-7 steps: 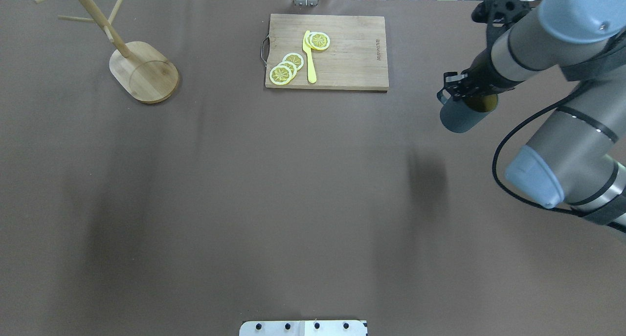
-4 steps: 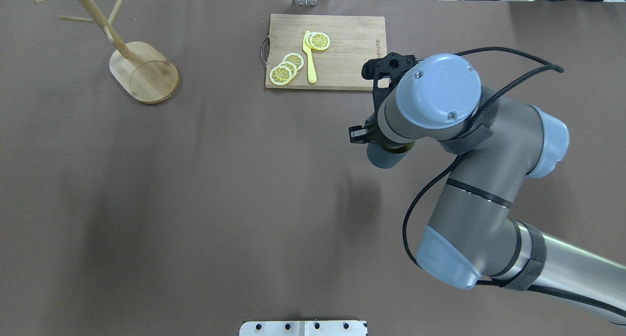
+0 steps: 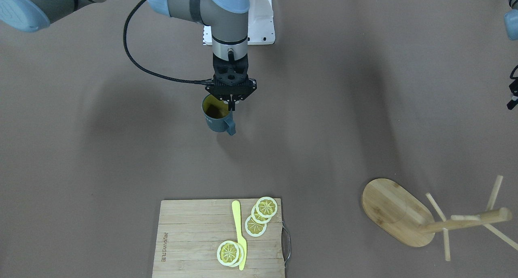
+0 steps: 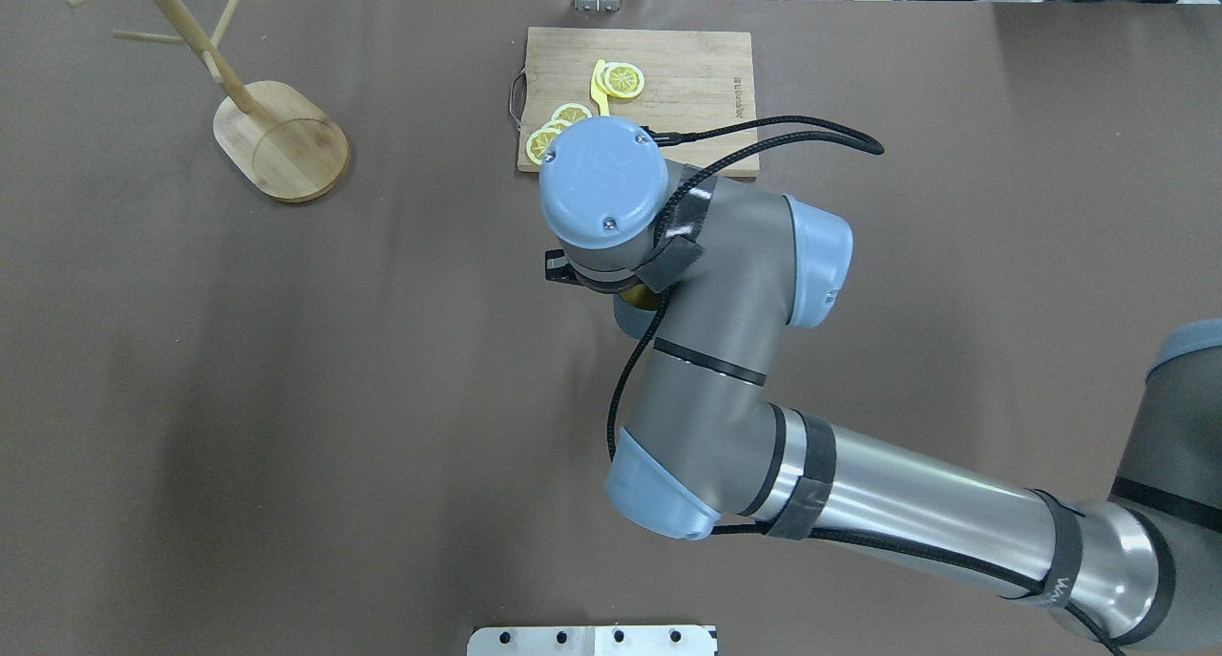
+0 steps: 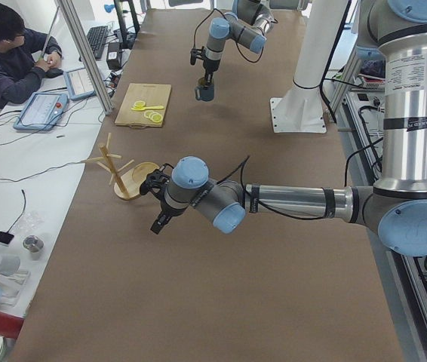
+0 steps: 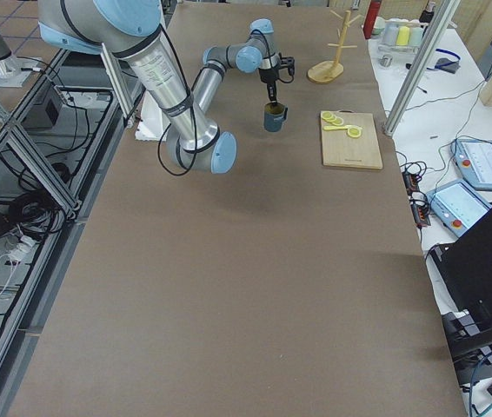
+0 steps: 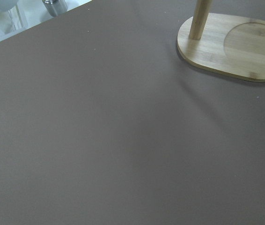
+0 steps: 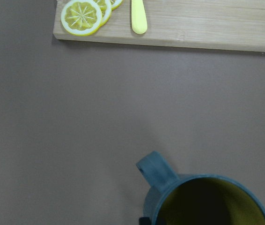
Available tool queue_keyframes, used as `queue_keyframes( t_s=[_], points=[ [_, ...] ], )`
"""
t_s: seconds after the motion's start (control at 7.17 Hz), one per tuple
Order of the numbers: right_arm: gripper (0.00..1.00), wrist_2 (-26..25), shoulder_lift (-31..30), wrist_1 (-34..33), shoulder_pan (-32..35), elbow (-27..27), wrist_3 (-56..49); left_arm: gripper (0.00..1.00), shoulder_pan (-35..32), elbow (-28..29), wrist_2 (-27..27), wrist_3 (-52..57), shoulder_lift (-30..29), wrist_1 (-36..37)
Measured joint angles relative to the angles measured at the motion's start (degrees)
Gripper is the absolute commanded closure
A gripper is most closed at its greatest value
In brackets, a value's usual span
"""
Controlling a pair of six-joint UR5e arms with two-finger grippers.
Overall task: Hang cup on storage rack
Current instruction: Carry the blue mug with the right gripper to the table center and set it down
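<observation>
Gripping the cup (image 3: 215,120) by its rim beside the handle, the right gripper (image 3: 231,104) is holding it upright near the middle of the table (image 4: 286,398), just on the robot's side of the cutting board (image 4: 687,83). The storage rack (image 4: 282,140) is standing well apart at the far left. The left gripper (image 5: 158,222) is hovering near the rack's base; whether its fingers are parted cannot be told.

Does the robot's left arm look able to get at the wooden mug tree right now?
Probably yes: the left gripper hangs close beside the storage rack, with only bare table between them.
</observation>
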Motion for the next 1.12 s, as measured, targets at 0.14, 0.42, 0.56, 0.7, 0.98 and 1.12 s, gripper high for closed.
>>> queue_keyframes(
  t_s=[0.14, 0.42, 0.56, 0.7, 0.98, 1.12],
  points=[
    [1.0, -0.01, 2.16, 0.04, -0.95, -3.05, 2.56, 0.01, 0.0, 0.13, 0.0, -0.02, 0.02, -0.07],
    [1.0, -0.01, 5.84, 0.3, -2.59, -7.49, 7.08, 0.01, 0.0, 0.2, 0.0, -0.03, 0.04, -0.14],
    [1.0, -0.01, 6.79, 1.48, -2.97, -8.93, 7.81, 0.01, 0.0, 0.21, 0.0, -0.03, 0.04, -0.15],
    [0.82, -0.01, 7.18, 3.8, -3.13, -10.4, 8.09, 0.01, 0.0, 0.21, 0.0, -0.03, 0.04, -0.16],
    [0.0, -0.01, 7.28, 6.76, -3.15, -12.03, 7.67, 0.01, 0.0, 0.35, 0.0, -0.03, 0.04, -0.16],
    [0.0, -0.25, 7.24, 7.15, -3.14, -12.15, 7.47, 0.01, 0.0, 0.47, 0.0, -0.03, 0.04, -0.16]
  ],
)
